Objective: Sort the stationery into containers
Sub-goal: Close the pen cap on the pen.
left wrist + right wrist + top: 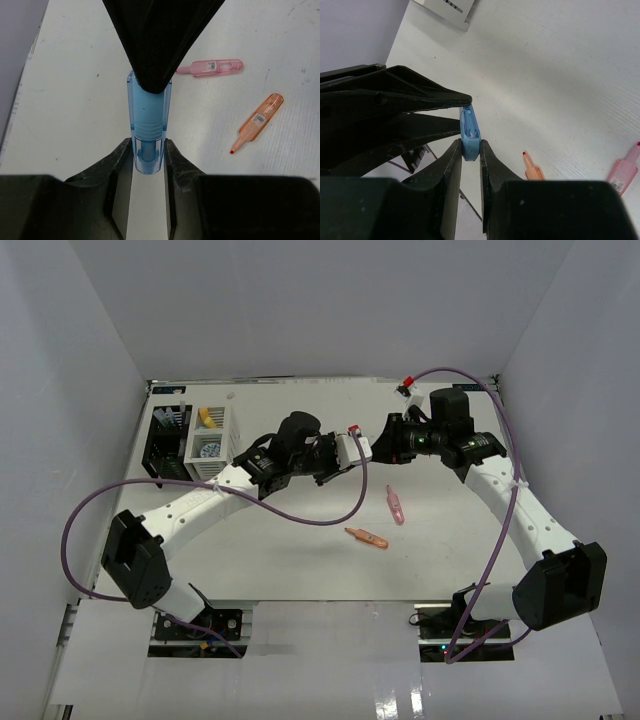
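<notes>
Blue marker: you have the blue marker [148,125] held in the air over the middle of the surface [300,550], towards the far side, with one arm at each end.
Left jaws: the left gripper [148,152] pinches the marker's wider end, one pad flat on each side.
Right jaws: the right gripper [470,150] has its jaws pressed against the other end; from its own wrist view they look closed on it.
Handling: judge it light and stiff, a smooth translucent plastic shell that could slip or swing under a one-point hold. The ribbed band at mid-body looks like the surest place to grip, across the flat faces.
Risk: with both arms holding, let one go before the other pulls, or the marker may twist out.
Other stationery: a pink marker [212,67] and an orange marker [257,122] lie flat on the surface, near and right of the hand-over, well apart from each other.
Containers: the white container [210,440] and the black container [165,440] stand side by side at the far left; the white one holds something yellow.
Writing: the pink and orange markers each carry a small white sticker, its print too small to read. You can read nothing on the blue one.
</notes>
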You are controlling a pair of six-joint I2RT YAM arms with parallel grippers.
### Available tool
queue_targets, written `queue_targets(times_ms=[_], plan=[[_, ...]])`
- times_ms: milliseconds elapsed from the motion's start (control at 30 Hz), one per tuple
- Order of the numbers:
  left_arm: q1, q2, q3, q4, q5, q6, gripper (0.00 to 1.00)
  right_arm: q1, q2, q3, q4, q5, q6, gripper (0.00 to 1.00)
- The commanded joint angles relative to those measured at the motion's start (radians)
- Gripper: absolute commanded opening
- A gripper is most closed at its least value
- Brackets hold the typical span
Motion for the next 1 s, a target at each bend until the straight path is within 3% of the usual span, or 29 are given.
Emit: queue_targets(times_ms=[0, 967], plan=[[-0.033, 0.0, 0.074, 0.045, 0.06, 0.011, 0.0, 0.024, 0.002, 0.016, -0.025, -0.002, -0.015, 0.08], [-0.079, 0.012, 0.138, 0.206, 0.083, -0.067, 0.0, 0.09, 0.065, -0.005, -0.043, 0.02, -0.002, 0.08]])
